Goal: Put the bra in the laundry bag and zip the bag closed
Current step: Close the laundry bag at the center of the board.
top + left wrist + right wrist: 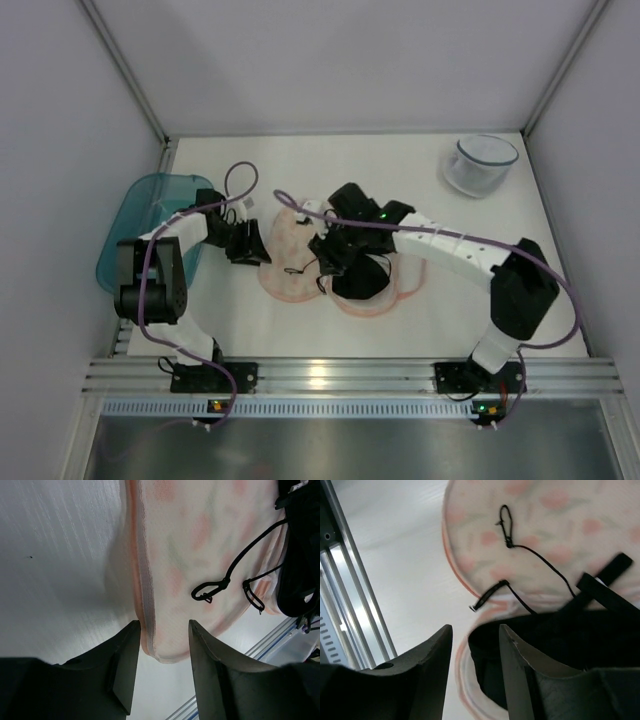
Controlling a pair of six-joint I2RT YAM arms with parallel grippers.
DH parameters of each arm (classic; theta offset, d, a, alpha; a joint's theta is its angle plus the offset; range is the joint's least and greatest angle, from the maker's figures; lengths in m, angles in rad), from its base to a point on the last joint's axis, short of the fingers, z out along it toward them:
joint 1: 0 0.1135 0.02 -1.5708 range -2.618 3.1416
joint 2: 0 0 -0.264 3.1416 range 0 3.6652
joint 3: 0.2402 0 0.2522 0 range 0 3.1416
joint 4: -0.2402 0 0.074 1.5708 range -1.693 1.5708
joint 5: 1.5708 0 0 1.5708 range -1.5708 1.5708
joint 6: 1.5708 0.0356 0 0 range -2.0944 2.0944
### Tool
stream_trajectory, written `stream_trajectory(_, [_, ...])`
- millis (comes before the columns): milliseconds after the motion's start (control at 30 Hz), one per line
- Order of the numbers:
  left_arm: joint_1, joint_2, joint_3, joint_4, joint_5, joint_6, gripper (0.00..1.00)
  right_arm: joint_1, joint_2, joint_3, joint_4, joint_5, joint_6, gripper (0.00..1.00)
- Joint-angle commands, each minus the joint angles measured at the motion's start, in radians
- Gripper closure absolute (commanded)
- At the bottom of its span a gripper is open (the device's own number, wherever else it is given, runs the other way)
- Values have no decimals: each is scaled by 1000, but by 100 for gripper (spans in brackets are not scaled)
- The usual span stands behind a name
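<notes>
Arm elbows loom closest from above. Left gripper (248,240) at left edge of laundry bag (285,280), which lies open mid-table. Right gripper (335,255) over bra (362,282), heaped on bag's right lobe.
Left wrist: fingers (125,665) spread, straddling pink zip edge.
Right wrist: fingers (430,665) spread just beside black cup; thin straps trail across other lobe.
</notes>
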Motion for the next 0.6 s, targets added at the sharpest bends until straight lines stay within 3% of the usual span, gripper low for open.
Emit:
stream_trajectory(0, [6,-39,29,0,60,-3,51,122,120,79,42,90,3,57])
stream_trajectory(267, [17,10,26,0,92,-18,51,211,240,45,121,164,68,58])
stream_trajectory(567, [22,10,25,0,101,-16,50,214,281,26,133,256,52,56])
